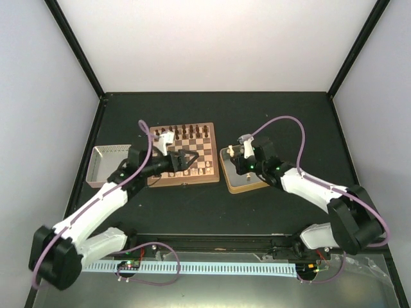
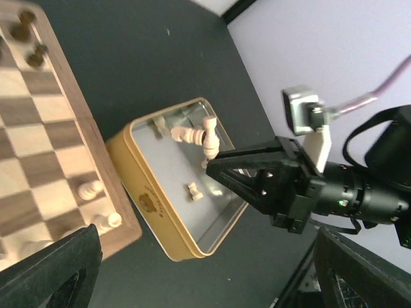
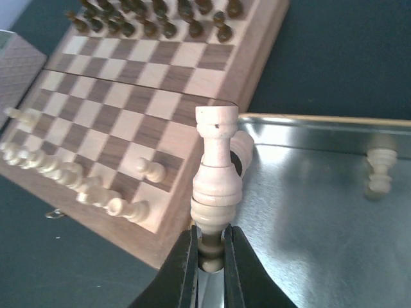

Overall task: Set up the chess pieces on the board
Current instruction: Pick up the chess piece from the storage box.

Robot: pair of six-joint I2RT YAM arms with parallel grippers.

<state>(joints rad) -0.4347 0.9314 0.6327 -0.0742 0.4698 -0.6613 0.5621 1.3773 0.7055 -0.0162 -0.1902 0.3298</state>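
Observation:
My right gripper (image 3: pixel 209 240) is shut on the narrow end of a pale tan chess piece (image 3: pixel 217 160), holding it above the left side of the gold-rimmed tin (image 3: pixel 321 212). Beside the tin lies the board (image 3: pixel 160 96). A row of pale chess pieces (image 3: pixel 64 173) stands along its near edge, with one pawn (image 3: pixel 151 168) a square ahead. Dark chessmen (image 3: pixel 154 16) line the far edge. My left gripper (image 1: pixel 187 160) hovers over the board's near right part, open and holding nothing. In the left wrist view, loose pale pieces (image 2: pixel 192 190) lie in the tin (image 2: pixel 148 218).
A grey tray (image 1: pixel 106 163) sits left of the board. The tin (image 1: pixel 247 183) lies right of the board (image 1: pixel 199 144), almost touching it. One more pale piece (image 3: pixel 379 168) stands at the tin's far side. Pale walls edge the dark table.

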